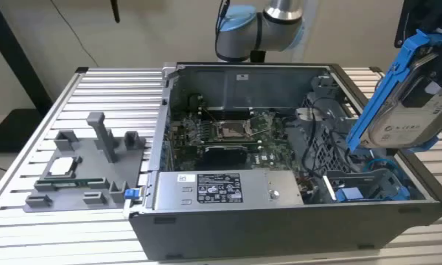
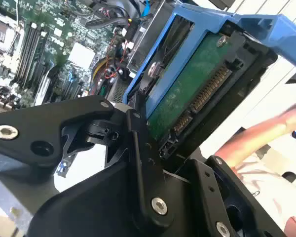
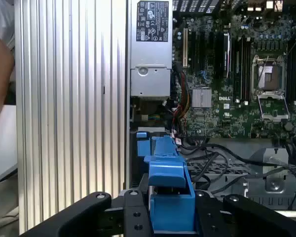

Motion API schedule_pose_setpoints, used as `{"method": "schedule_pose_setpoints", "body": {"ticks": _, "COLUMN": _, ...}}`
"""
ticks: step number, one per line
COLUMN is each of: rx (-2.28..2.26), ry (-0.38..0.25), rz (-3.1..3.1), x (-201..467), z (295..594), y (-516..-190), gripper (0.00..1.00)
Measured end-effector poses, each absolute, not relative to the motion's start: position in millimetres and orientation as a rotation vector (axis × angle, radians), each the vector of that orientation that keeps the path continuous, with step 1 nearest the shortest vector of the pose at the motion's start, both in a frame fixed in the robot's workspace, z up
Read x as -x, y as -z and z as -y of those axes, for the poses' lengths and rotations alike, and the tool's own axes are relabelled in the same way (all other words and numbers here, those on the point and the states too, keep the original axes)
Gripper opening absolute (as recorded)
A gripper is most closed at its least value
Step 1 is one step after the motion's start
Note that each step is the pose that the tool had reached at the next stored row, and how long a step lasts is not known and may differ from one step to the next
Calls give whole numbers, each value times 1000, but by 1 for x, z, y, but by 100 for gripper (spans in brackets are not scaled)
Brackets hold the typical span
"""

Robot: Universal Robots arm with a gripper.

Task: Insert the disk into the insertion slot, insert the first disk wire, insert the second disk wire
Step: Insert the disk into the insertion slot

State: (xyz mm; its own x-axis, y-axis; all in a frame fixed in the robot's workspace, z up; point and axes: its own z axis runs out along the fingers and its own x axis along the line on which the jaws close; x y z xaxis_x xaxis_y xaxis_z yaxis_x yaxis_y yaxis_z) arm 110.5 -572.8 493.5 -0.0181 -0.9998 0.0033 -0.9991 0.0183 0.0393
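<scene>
the gripper (image 3: 170,210) is clamped on the disk (image 1: 411,107), its black fingers (image 2: 139,148) pinching one end of the blue carrier frame; in the second wrist view the drive's green circuit board and connector face the camera. the disk hangs tilted above a corner of the open computer case (image 1: 280,229). below the gripper, inside the case, sits the insertion slot (image 1: 364,187) with blue rails, apart from the disk. farther from the gripper the case holds the motherboard (image 1: 229,135), the grey power supply box (image 1: 221,190) and black cables (image 1: 317,143).
</scene>
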Motion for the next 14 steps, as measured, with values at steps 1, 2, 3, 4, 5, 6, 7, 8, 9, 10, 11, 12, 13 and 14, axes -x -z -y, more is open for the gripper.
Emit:
{"method": "schedule_pose_setpoints", "body": {"ticks": 1, "rx": -2180, "ry": 40, "rz": 2220, "x": -110, "z": 573, "y": -493, "gripper": 0}}
{"method": "schedule_pose_setpoints", "body": {"ticks": 2, "rx": -2180, "ry": 40, "rz": 2220, "x": -110, "z": 573, "y": -493, "gripper": 0}}
{"method": "schedule_pose_setpoints", "body": {"ticks": 3, "rx": -2180, "ry": 40, "rz": 2220, "x": -110, "z": 573, "y": -493, "gripper": 0}}
{"method": "schedule_pose_setpoints", "body": {"ticks": 4, "rx": -2180, "ry": 40, "rz": 2220, "x": -111, "z": 573, "y": -493, "gripper": 0}}
{"method": "schedule_pose_setpoints", "body": {"ticks": 5, "rx": -2180, "ry": 40, "rz": 2220, "x": -110, "z": 573, "y": -494, "gripper": 0}}
{"method": "schedule_pose_setpoints", "body": {"ticks": 6, "rx": -2180, "ry": 40, "rz": 2220, "x": -111, "z": 573, "y": -493, "gripper": 0}}
{"method": "schedule_pose_setpoints", "body": {"ticks": 7, "rx": -2180, "ry": 40, "rz": 2220, "x": -110, "z": 573, "y": -493, "gripper": 0}}
{"method": "schedule_pose_setpoints", "body": {"ticks": 8, "rx": -2180, "ry": 40, "rz": 2220, "x": -111, "z": 573, "y": -493, "gripper": 0}}
{"method": "schedule_pose_setpoints", "body": {"ticks": 9, "rx": -2180, "ry": 40, "rz": 2220, "x": -110, "z": 573, "y": -493, "gripper": 0}}
{"method": "schedule_pose_setpoints", "body": {"ticks": 10, "rx": -2180, "ry": 40, "rz": 2220, "x": -111, "z": 573, "y": -493, "gripper": 0}}
{"method": "schedule_pose_setpoints", "body": {"ticks": 11, "rx": -2180, "ry": 40, "rz": 2220, "x": -111, "z": 573, "y": -492, "gripper": 0}}
{"method": "schedule_pose_setpoints", "body": {"ticks": 12, "rx": -2180, "ry": 40, "rz": 2220, "x": -111, "z": 573, "y": -491, "gripper": 0}}
{"method": "schedule_pose_setpoints", "body": {"ticks": 13, "rx": -2180, "ry": 40, "rz": 2220, "x": -110, "z": 573, "y": -491, "gripper": 0}}
{"method": "schedule_pose_setpoints", "body": {"ticks": 14, "rx": -2180, "ry": 40, "rz": 2220, "x": -111, "z": 573, "y": -490, "gripper": 0}}
